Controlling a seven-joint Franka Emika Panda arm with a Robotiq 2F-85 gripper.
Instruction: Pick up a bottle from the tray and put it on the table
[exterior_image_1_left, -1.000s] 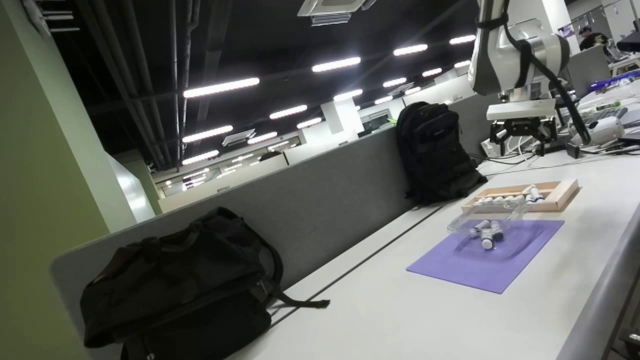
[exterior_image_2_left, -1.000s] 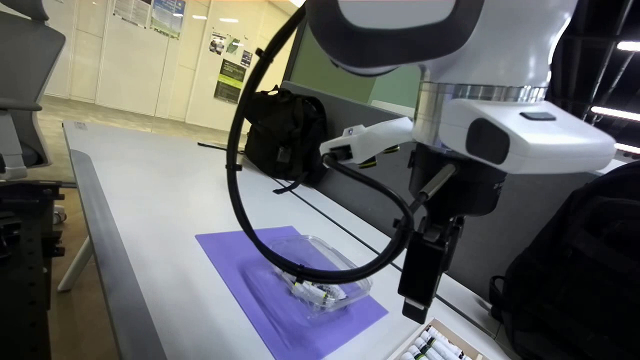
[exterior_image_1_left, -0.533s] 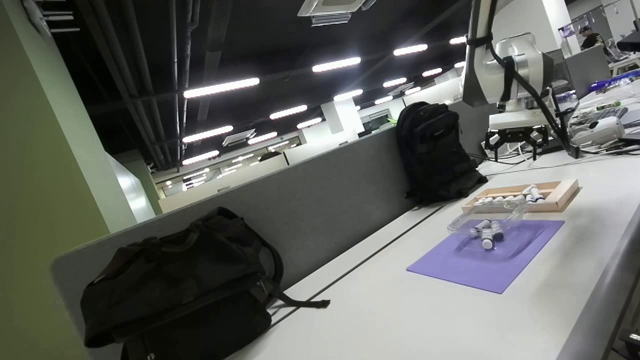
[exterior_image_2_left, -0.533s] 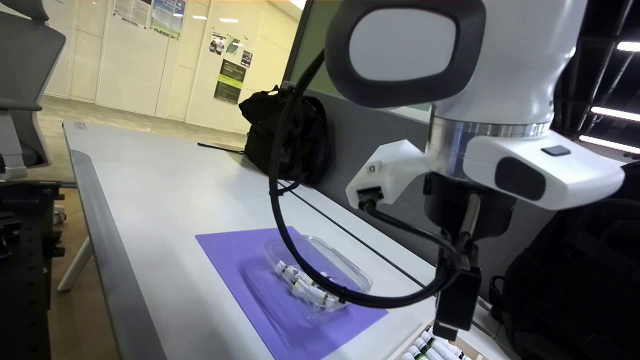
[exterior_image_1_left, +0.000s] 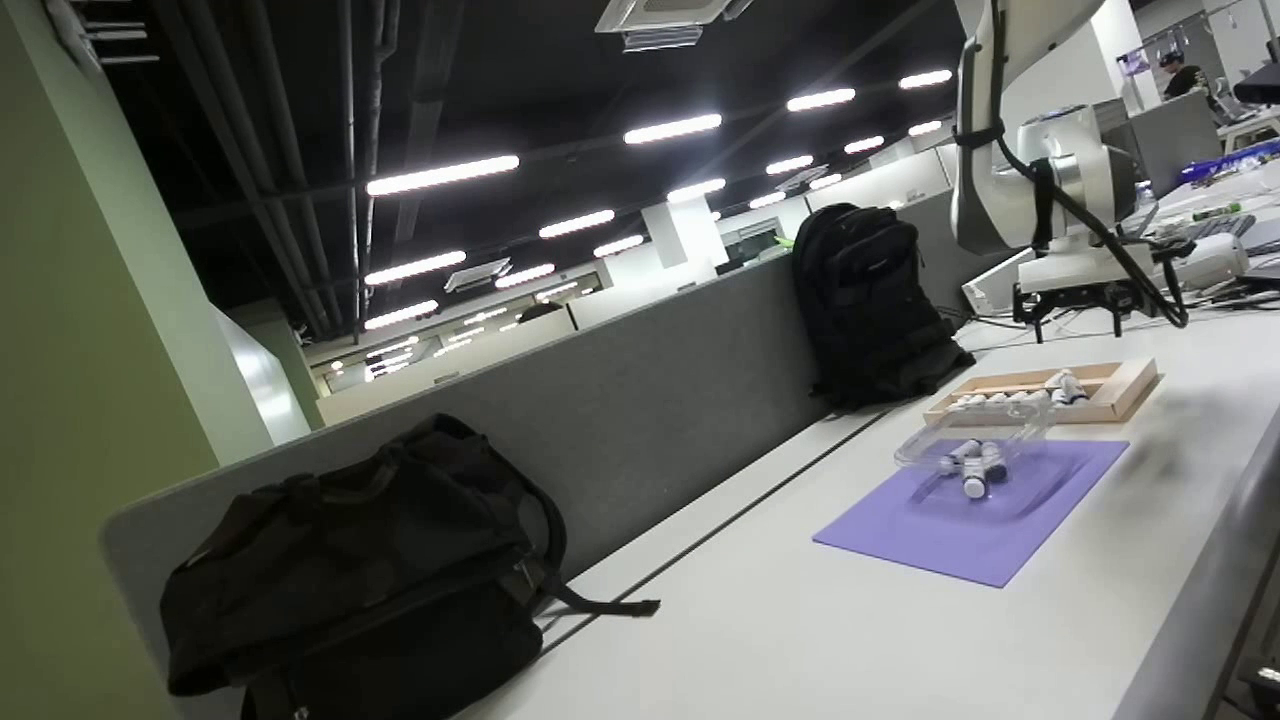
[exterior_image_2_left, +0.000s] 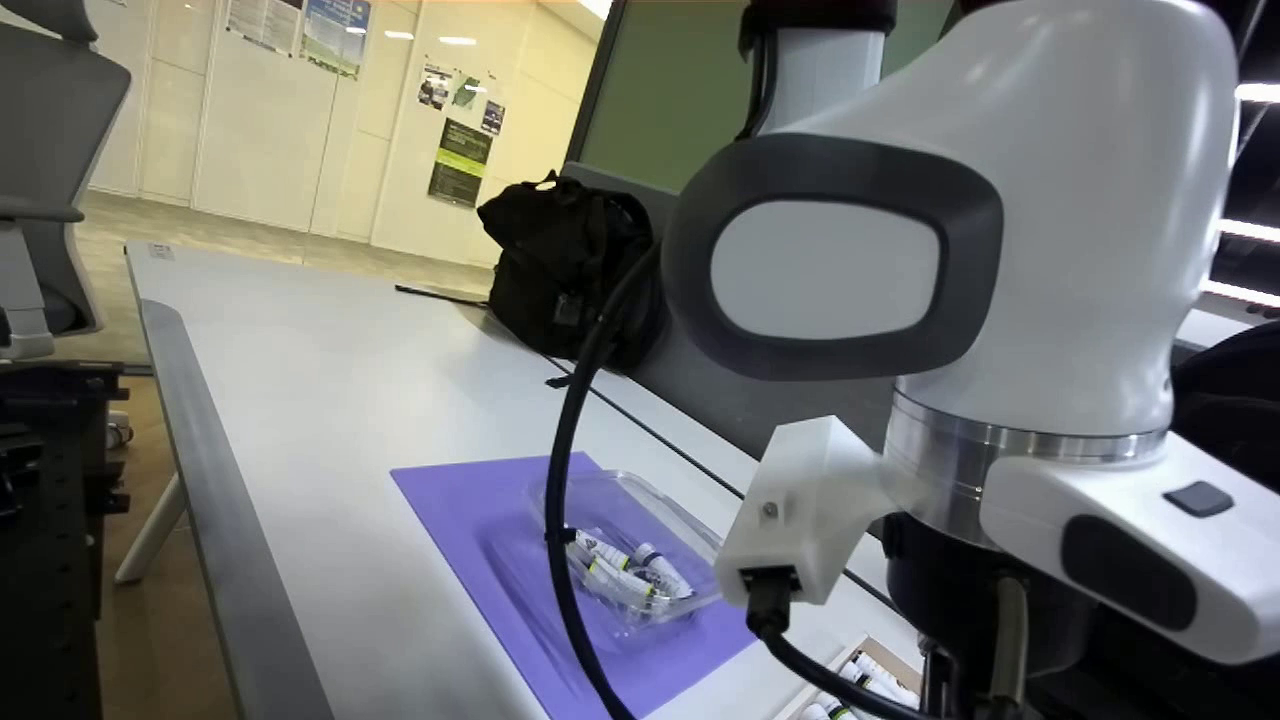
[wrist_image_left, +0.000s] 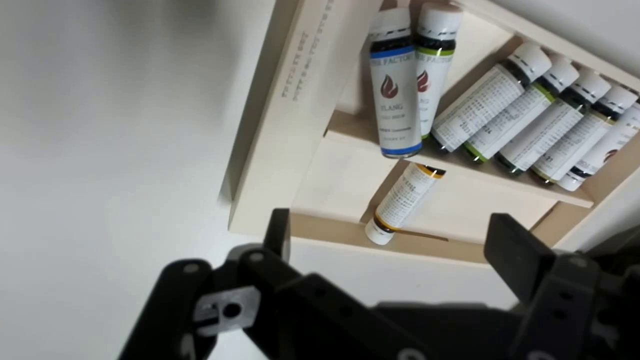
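The light tan tray stands on the white table; its wooden rim fills much of the wrist view. A blue-banded bottle leans beside a green-banded bottle at one end. Several white-capped bottles lie slanted in a row along the same compartment. An orange-banded bottle lies alone in the other compartment. My gripper is open and empty above the tray's far side. In the wrist view its fingers stand wide apart, with the orange-banded bottle between them in the picture, lower down.
A purple mat lies beside the tray. On it a clear plastic container holds several small bottles. Black backpacks stand against the grey partition. Cables and equipment lie behind the arm.
The arm has come down, and my gripper is lower over the tray area, after a small shift sideways. The gripper stays open. Tray, bottles and mat have not moved.
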